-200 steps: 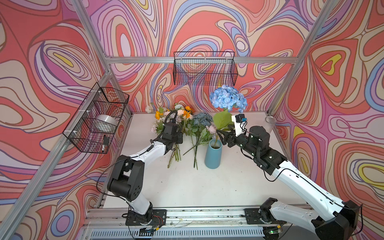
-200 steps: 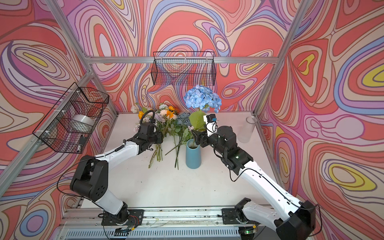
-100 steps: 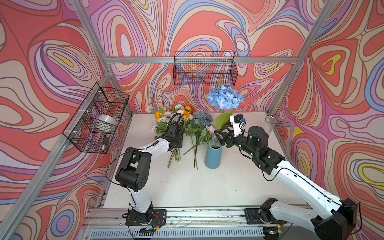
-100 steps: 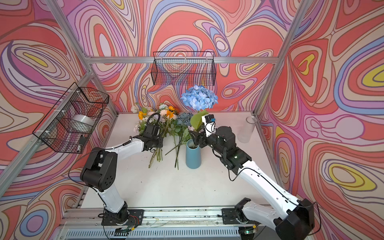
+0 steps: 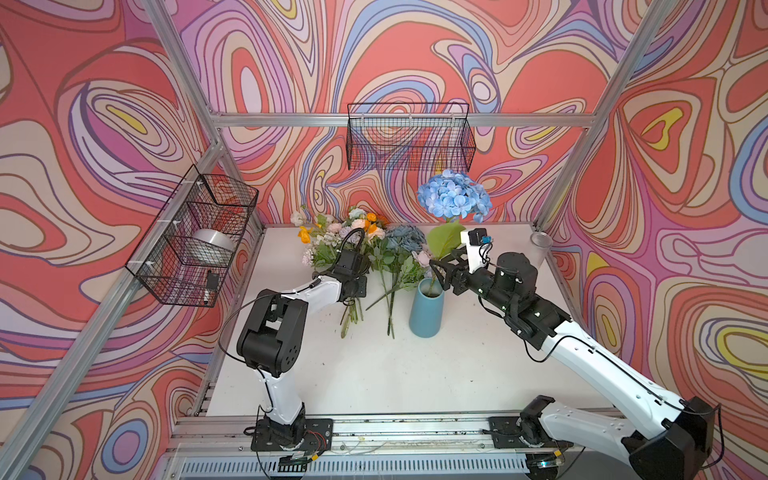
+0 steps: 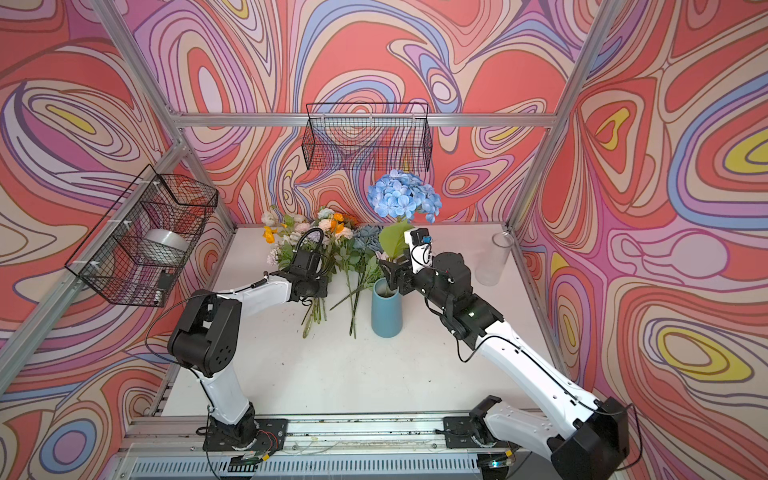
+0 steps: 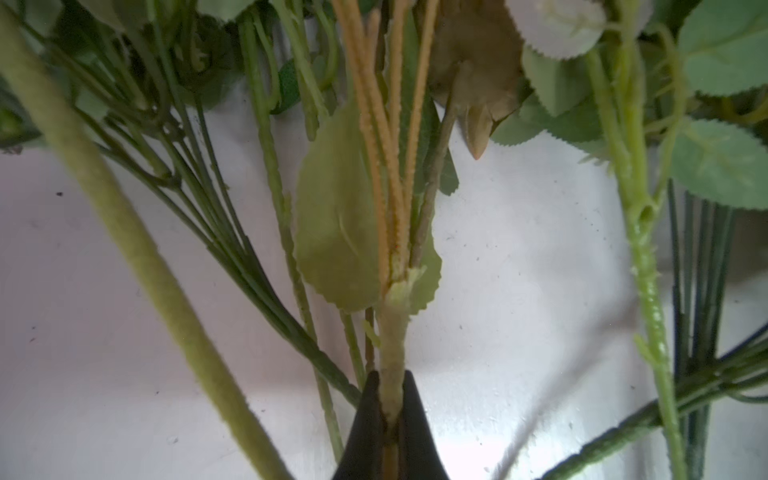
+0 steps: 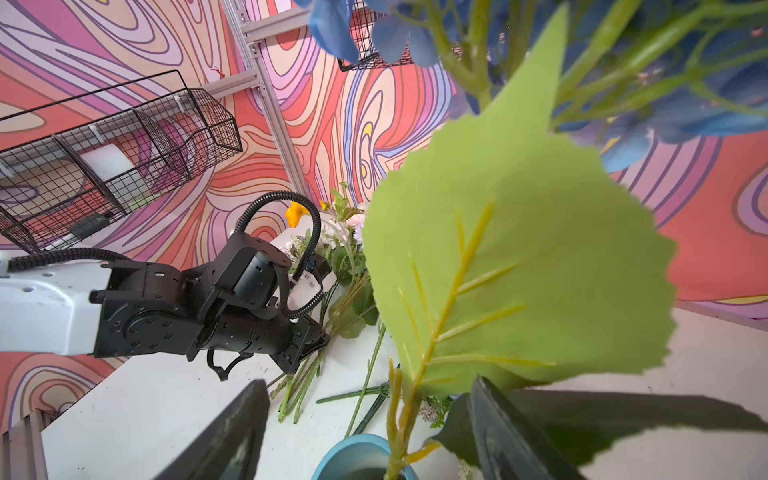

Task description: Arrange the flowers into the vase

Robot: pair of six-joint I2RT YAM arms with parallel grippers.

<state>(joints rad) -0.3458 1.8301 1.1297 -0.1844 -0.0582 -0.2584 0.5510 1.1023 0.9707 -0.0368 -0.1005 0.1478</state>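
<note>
The flowers [image 5: 353,241] [image 6: 316,237] lie in a heap at the back of the white table, stems toward the front. My left gripper [image 5: 353,296] [image 6: 312,296] reaches down into their stems. In the left wrist view it [image 7: 390,399] is shut on a pale green flower stem [image 7: 392,332] that branches into tan stalks. A blue vase [image 5: 426,309] [image 6: 386,309] [image 8: 336,457] holds a blue hydrangea [image 5: 455,195] [image 6: 403,195]. My right gripper [image 5: 442,270] [image 6: 392,272] [image 8: 370,424] is open above the vase's mouth, its fingers wide on either side of the hydrangea's stem [image 8: 397,419], under its big leaf [image 8: 519,270].
A clear glass [image 5: 540,249] [image 6: 496,257] stands at the back right corner. A wire basket [image 5: 195,237] with a silver roll hangs on the left wall, and another wire basket [image 5: 409,137] hangs on the back wall. Loose stems [image 5: 390,307] lie left of the vase.
My left gripper has closed on the stem in the heap, and that arm's elbow has moved right and a little toward the back. The right arm and hydrangea have barely shifted.
</note>
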